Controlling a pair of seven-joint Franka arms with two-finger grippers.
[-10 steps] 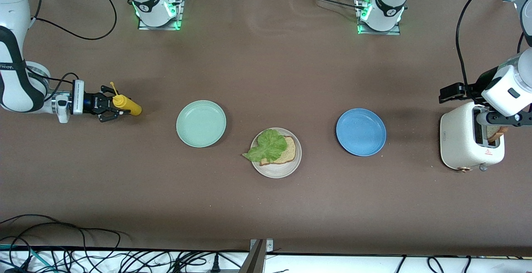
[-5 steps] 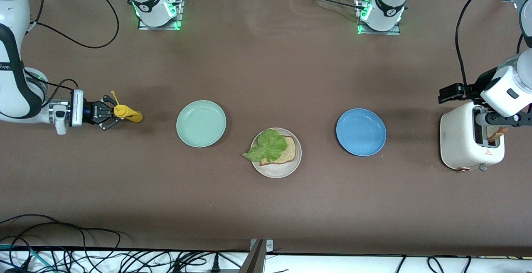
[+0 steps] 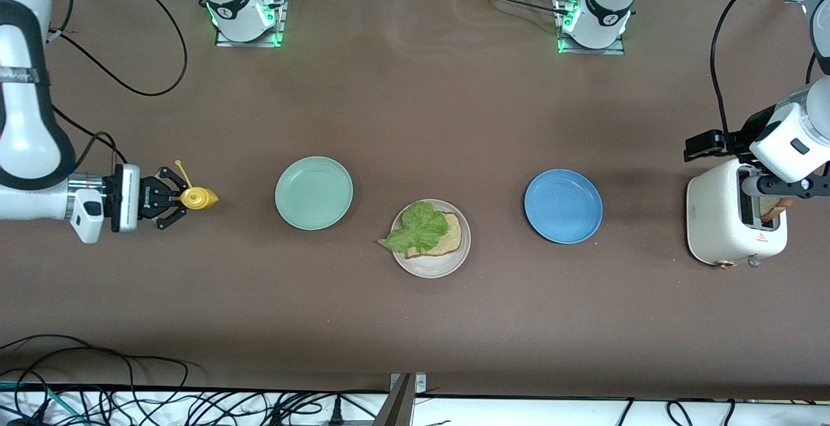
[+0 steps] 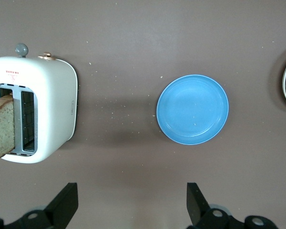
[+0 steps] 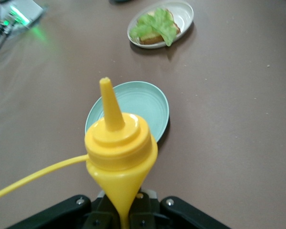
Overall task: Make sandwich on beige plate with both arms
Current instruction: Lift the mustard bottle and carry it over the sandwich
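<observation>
- Front view: at mid-left of the frame, the right claw (image 3: 175, 197) is clenched on a yellow mustard bottle (image 3: 198, 198); in the centre the beige plate (image 3: 431, 238) holds a bread slice (image 3: 449, 237) under lettuce (image 3: 418, 225), between a mint-green plate (image 3: 314, 192) and a blue plate (image 3: 563, 205)
- Left wrist view: the left claw (image 4: 132, 210) at bottom centre is spread and released over the desk (image 4: 133, 43); a second bread slice (image 4: 2, 126) stands in the toaster (image 4: 43, 107) at mid-left
- Right wrist view: the bottle's nozzle (image 5: 109, 105) points up-frame

left gripper (image 4: 128, 210) cut off, bottle (image 5: 120, 152) base hidden
</observation>
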